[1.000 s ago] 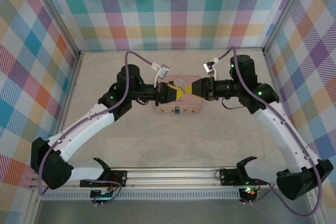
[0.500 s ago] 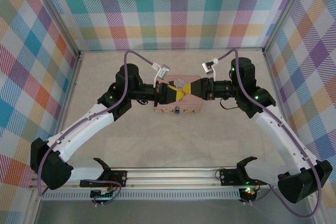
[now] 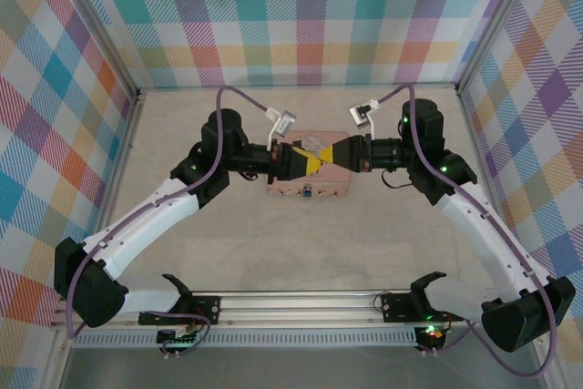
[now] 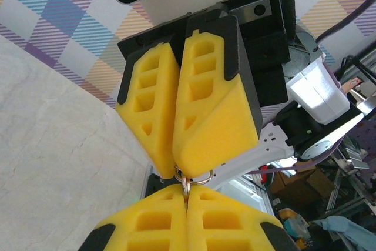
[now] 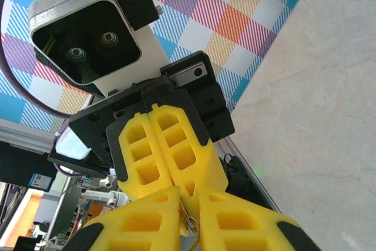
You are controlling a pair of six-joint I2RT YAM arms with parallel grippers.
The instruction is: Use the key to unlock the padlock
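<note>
My two grippers meet tip to tip above the pink tin [image 3: 339, 185]. The left gripper [image 3: 311, 161] [image 4: 188, 195] is shut on the key [image 4: 187, 185], a thin pale metal sliver standing up between its yellow pads. A small metal ring [image 4: 205, 177] [image 5: 192, 227] hangs on the key. The right gripper [image 3: 328, 156] [image 5: 189, 195] comes from the opposite side, and its pads [image 4: 200, 116] pinch the key's upper end at the ring. The padlock [image 3: 310, 191], tiny and bluish, sits at the tin's front face, below both grippers.
White cable connectors [image 3: 284, 121] [image 3: 363, 114] stick up from both wrists. Checked walls [image 3: 310, 15] close in the pale table [image 3: 301, 243] on three sides. A metal rail [image 3: 301, 302] with the arm bases runs along the near edge.
The right gripper's jaws have closed on the key's free end. Its arm has shifted slightly towards the left gripper. The left gripper has stayed shut in place.
</note>
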